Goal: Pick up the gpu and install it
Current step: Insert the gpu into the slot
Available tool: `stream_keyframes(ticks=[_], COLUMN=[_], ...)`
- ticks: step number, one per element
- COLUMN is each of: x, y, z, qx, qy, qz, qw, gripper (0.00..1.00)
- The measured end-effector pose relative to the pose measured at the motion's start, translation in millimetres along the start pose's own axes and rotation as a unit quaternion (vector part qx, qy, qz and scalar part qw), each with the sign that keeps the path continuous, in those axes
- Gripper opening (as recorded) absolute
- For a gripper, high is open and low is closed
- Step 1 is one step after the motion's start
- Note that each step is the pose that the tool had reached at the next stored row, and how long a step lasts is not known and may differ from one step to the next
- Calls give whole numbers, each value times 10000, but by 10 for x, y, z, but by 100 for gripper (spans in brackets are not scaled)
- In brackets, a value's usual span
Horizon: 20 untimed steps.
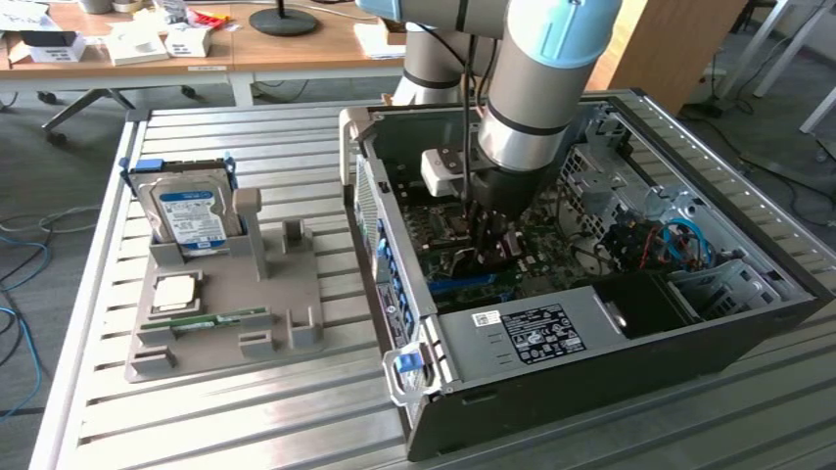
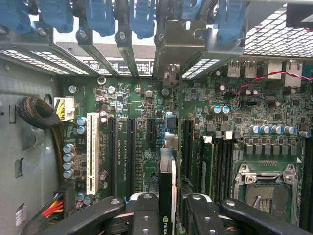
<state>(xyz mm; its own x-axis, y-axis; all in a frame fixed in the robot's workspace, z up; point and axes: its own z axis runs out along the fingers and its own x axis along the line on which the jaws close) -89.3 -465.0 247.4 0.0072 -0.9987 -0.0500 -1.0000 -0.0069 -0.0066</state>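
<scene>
My gripper (image 1: 494,257) is deep inside the open computer case (image 1: 392,196), just above the motherboard (image 1: 451,279). In the wrist view the gpu (image 2: 167,176) shows edge-on as a thin dark strip between my black fingers (image 2: 145,215), and the gripper (image 2: 168,218) is shut on it. The card stands upright over a dark expansion slot, and its metal bracket (image 2: 177,46) reaches the rear slot openings. Whether its lower edge sits in the slot is hidden.
A white slot (image 2: 91,152), a cable bundle (image 2: 36,112) and the processor socket (image 2: 266,183) flank the card. Blue latches (image 2: 100,17) line the rear. Outside the case, a grey holder (image 1: 281,294) carries a hard drive (image 1: 190,215), a processor chip (image 1: 176,292) and a memory stick (image 1: 215,320).
</scene>
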Motion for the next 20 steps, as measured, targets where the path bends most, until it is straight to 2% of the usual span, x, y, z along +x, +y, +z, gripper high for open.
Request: stream_keyframes(ticks=[20], x=[1], y=[0], z=[15], qx=[1], qy=[0], qz=[12], qw=[10000], gripper=[26])
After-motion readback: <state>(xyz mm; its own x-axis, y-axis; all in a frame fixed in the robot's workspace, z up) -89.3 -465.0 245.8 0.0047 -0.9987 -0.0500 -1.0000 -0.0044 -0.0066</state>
